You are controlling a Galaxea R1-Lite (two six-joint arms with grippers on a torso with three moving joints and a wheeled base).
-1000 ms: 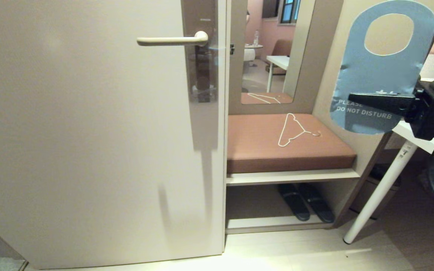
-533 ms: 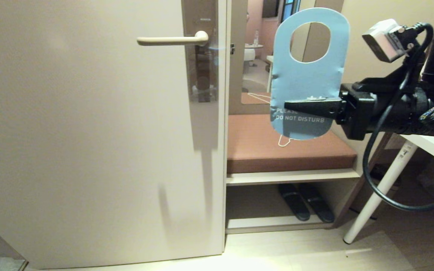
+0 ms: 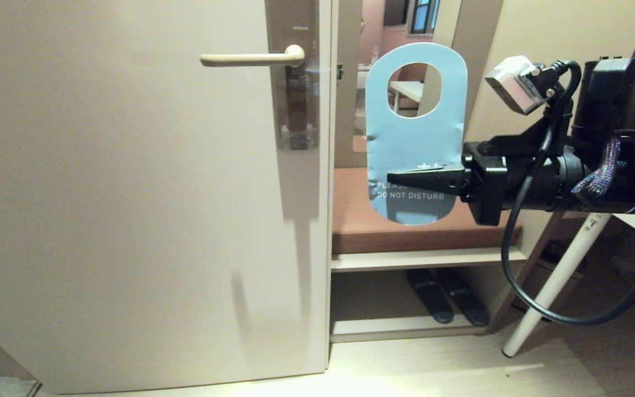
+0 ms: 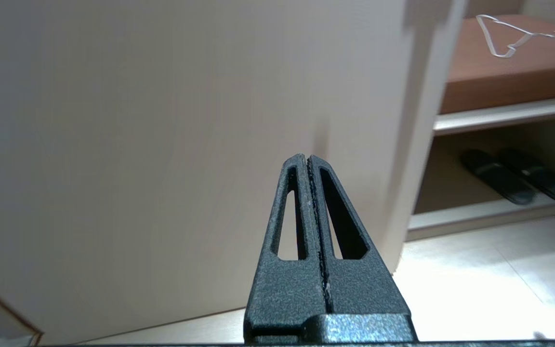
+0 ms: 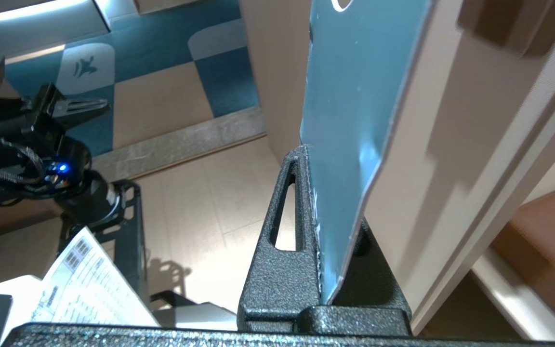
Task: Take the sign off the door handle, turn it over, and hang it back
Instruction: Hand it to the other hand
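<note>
The right tool (image 3: 400, 180), clamped on the sign (image 3: 415, 135), has carried it leftward toward the handle (image 3: 251, 58), blue face outward; hanging remains. The left tool (image 4: 309, 166) rests pressed together.

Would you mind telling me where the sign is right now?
In the head view, the sign is held upright by the right gripper, right of the door handle and off it.
</note>
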